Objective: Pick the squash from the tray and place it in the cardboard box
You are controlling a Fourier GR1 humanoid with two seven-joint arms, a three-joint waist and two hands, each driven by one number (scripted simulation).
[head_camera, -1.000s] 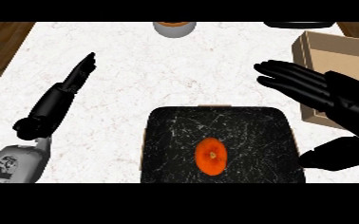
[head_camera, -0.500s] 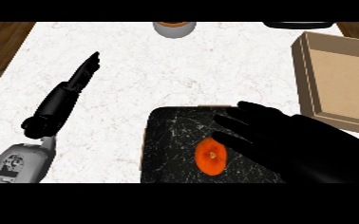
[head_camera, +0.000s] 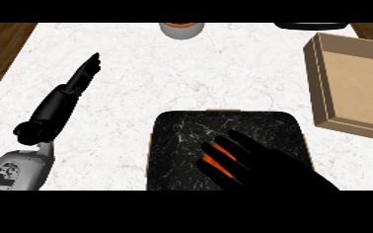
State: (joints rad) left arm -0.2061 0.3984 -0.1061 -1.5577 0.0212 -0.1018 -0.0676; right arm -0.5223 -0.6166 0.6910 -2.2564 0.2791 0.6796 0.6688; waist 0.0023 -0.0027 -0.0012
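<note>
Orange squash: only thin strips of it show between my right hand's fingers, so shape is unreadable. It sits on the dark marbled rectangular tray, near the tray's middle.

My left hand is at the left over the white marble counter, fingers straight and pointing up-right, holding nothing, well apart from the tray. My right hand comes in from the lower right, fingers spread and straight, lying across the squash and covering most of it; I can't tell if they touch it.

Tan cardboard box at the right edge, open top, flat brown floor showing.

At the far counter edge: a grey round container with orange contents, and right of it a black object, both cut off.
</note>
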